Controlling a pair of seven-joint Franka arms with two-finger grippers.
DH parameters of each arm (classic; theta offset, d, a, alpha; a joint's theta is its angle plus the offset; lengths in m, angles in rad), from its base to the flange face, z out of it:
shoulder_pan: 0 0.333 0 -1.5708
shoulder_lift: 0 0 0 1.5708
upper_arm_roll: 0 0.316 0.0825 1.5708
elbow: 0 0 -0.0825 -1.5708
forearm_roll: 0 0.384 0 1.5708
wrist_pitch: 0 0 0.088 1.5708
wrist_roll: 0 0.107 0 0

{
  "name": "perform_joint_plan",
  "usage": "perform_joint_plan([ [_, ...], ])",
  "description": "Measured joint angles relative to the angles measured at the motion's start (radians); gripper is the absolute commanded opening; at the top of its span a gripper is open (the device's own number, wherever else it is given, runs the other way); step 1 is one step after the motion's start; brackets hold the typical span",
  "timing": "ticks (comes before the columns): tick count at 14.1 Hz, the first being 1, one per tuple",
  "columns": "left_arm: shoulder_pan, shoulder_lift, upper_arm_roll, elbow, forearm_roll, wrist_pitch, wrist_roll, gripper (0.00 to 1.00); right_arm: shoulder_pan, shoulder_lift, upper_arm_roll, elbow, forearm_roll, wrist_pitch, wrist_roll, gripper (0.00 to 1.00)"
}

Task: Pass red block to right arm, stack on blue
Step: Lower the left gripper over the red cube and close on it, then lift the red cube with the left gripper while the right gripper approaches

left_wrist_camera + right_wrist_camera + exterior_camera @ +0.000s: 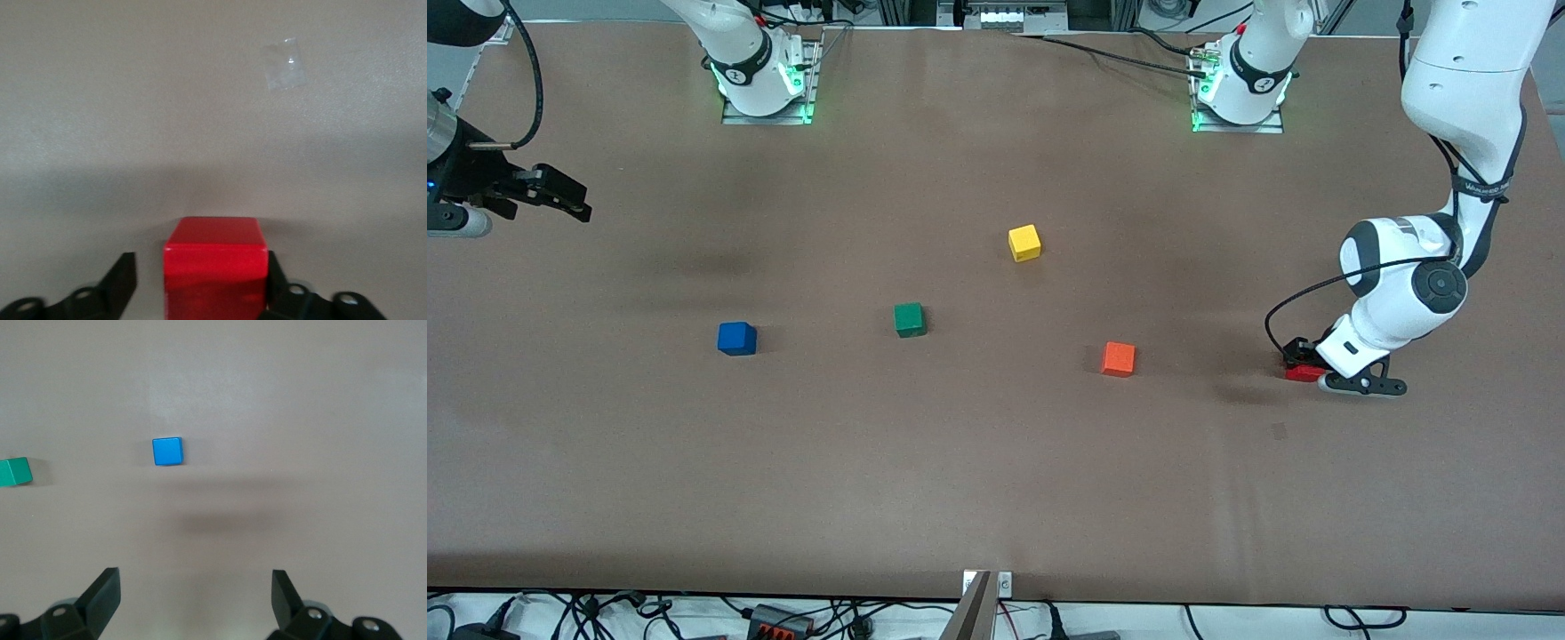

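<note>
The red block (1301, 374) (215, 267) rests on the table near the left arm's end. My left gripper (1312, 368) (200, 267) is down around it. One finger touches a side of the block and a narrow gap shows at the other finger. The blue cube (736, 339) (167, 451) sits on the table toward the right arm's end. My right gripper (576, 200) (195, 579) hangs open and empty in the air at the right arm's end of the table, with bare table under it.
A green cube (909, 319) (15, 471) lies beside the blue one toward the middle. A yellow cube (1024, 242) is farther from the front camera. An orange cube (1118, 358) lies between the green cube and the red block. A small clear tape patch (1279, 431) (285, 63) is stuck to the table.
</note>
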Motion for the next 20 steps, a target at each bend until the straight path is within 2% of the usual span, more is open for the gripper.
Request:
perform_joint_plan([
  [3,0.0,0.002,-0.003,0.001,0.0,0.004,0.002,0.15,0.0,0.004,0.0,-0.001,0.0,-0.002,0.0,1.0],
  [8,-0.003,-0.034,-0.026,0.026,0.0,0.006,0.034,0.15,0.006,0.015,0.001,-0.001,0.0,-0.003,0.0,1.0],
  [13,-0.003,-0.151,-0.085,0.082,0.0,-0.162,0.265,0.15,0.022,0.034,0.002,-0.001,0.005,-0.003,0.0,1.0],
  [16,0.007,-0.163,-0.145,0.115,-0.004,-0.198,0.434,0.15,0.04,0.051,0.003,-0.002,0.091,-0.004,0.0,1.0],
  [18,0.021,-0.162,-0.192,0.129,-0.077,-0.198,0.556,0.15,0.056,0.078,0.005,-0.002,0.18,-0.004,0.0,1.0],
  [20,0.035,-0.162,-0.228,0.14,-0.189,-0.209,0.676,0.15,0.071,0.119,0.006,-0.003,0.308,-0.003,0.0,1.0],
])
